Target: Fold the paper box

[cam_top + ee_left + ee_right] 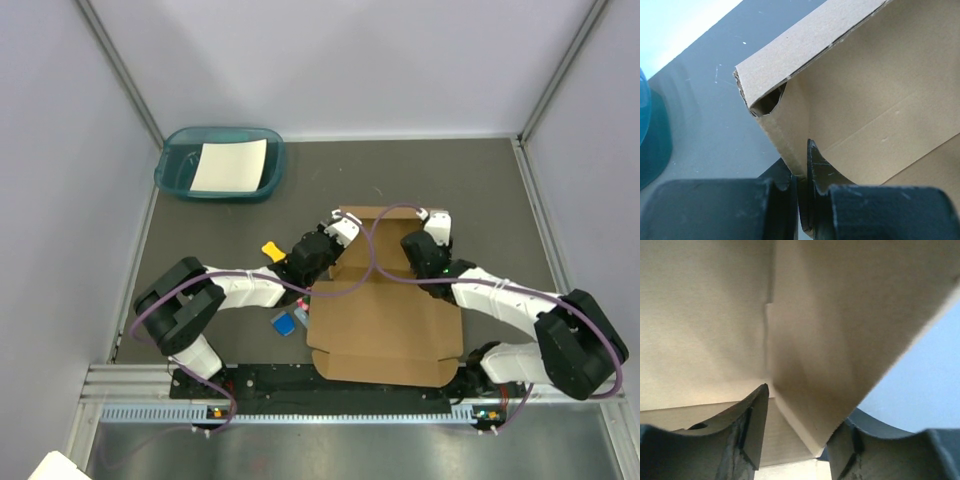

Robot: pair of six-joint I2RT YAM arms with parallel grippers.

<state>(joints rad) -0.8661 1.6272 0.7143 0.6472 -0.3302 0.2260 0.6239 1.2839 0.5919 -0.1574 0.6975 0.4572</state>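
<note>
The paper box [385, 320] is a brown cardboard sheet lying mid-table, its near part flat and its far end partly raised. My left gripper [343, 224] is at the far left corner, shut on the edge of an upright side flap [785, 140]; a folded wall [805, 40] meets it there. My right gripper [431, 220] is at the far right corner. In the right wrist view its fingers [757, 415] stand apart with a bent flap [840, 350] of the paper box [705, 315] between them, resting against the right one.
A teal tray [175, 170] holding a white paper sheet [230, 165] stands at the back left. A yellow piece [272, 250] and a small blue item [284, 324] lie just left of the cardboard. A metal rail [300, 405] runs along the near edge.
</note>
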